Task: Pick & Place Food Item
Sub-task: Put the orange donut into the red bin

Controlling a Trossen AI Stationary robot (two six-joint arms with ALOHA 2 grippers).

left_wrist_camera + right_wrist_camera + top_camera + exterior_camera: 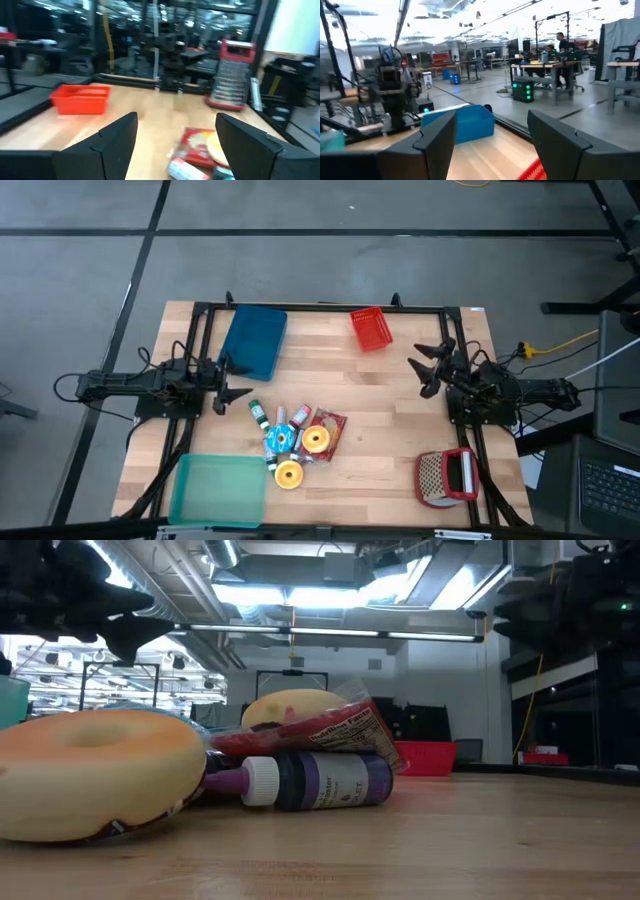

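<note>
The food pile (298, 442) sits on the counter (390, 385) between my two arms, toward the near edge: three donuts, one (317, 440) lying on a red snack packet (331, 427), one (288, 475) nearer the edge and one blue, plus a few small bottles (259, 416) strewn beside them. From the left end effector (225, 378) the pile lies just ahead and off toward the near side, only a short reach away; from the right end effector (430, 367) it is well apart, across the middle of the counter. So I judge the left arm the nearer one for the pick. The bottles lie on their sides with their long axes at mixed angles; the dark bottle (318, 781) in the low view lies crosswise to that camera, against the big donut (95, 783). Both end effectors stand partly open, holding nothing, parked level at their bases. Beyond the left one's fingers (116, 142) I see the packet (200, 145), the red basket (80, 98) and a grater (231, 75). Possible drop spots: a blue bin (255, 340) beside the left end effector, a teal bin (218, 490) at the near edge, the red basket (370, 329) at the far side. Which one is meant I can't tell.
</note>
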